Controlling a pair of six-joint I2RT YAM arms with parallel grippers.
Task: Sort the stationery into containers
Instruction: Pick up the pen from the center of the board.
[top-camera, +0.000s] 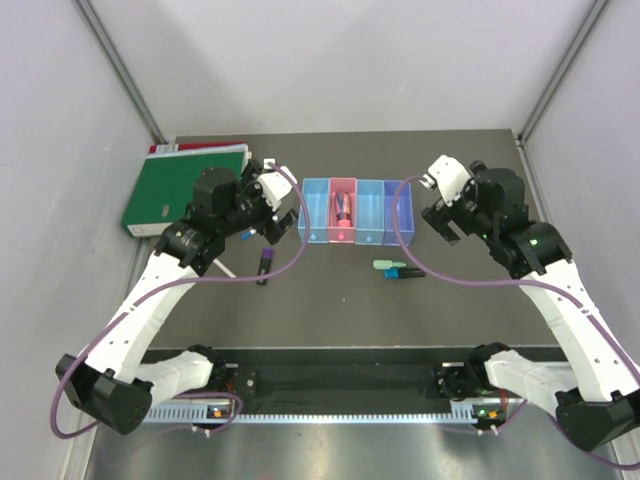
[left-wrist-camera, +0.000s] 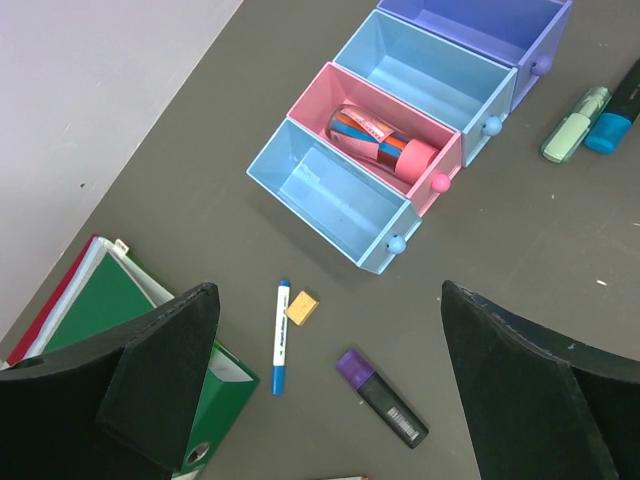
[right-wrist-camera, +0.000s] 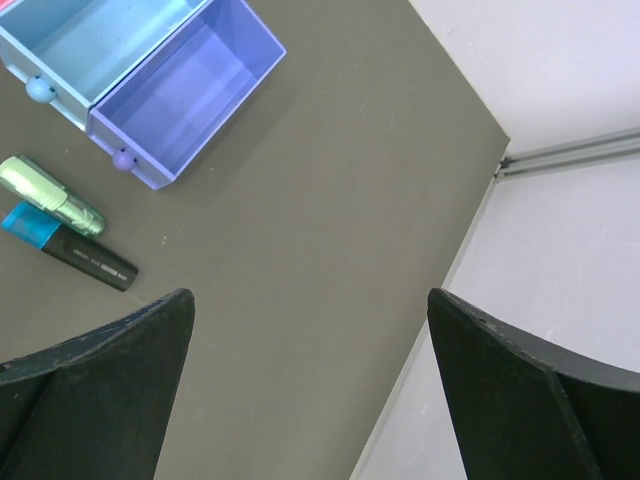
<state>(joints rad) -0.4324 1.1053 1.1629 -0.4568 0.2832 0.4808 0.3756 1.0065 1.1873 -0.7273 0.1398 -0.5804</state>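
Four joined containers stand in a row: light blue, pink, light blue and purple-blue. A colourful tube lies in the pink one. My left gripper hovers open and holds nothing, above a white pen with blue ends, a small yellow eraser-like piece and a purple-capped black marker. A green marker and a blue-capped black marker lie in front of the purple-blue bin. Further right, my right gripper is open and holds nothing over bare table.
A large green binder lies at the back left, partly under the left arm. The table's right edge and the white wall are close to the right gripper. Purple cables hang from both arms.
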